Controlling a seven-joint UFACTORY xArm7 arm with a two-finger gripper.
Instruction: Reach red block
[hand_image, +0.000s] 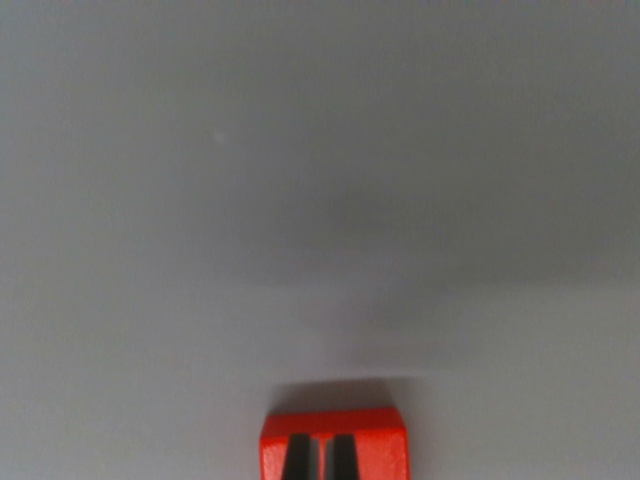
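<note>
The red block (335, 422) lies on the grey surface at the bottom middle of the wrist view, partly cut off by the lower edge. Two dark fingertips (296, 458) of my gripper (320, 458) show in front of the block's top face. They stand close together, with only a thin strip of red between them. Nothing is held between them. The gripper sits right over the block, and I cannot tell whether it touches it.
A plain grey tabletop (320, 200) fills the rest of the view. A soft shadow lies just beyond the block's far edge.
</note>
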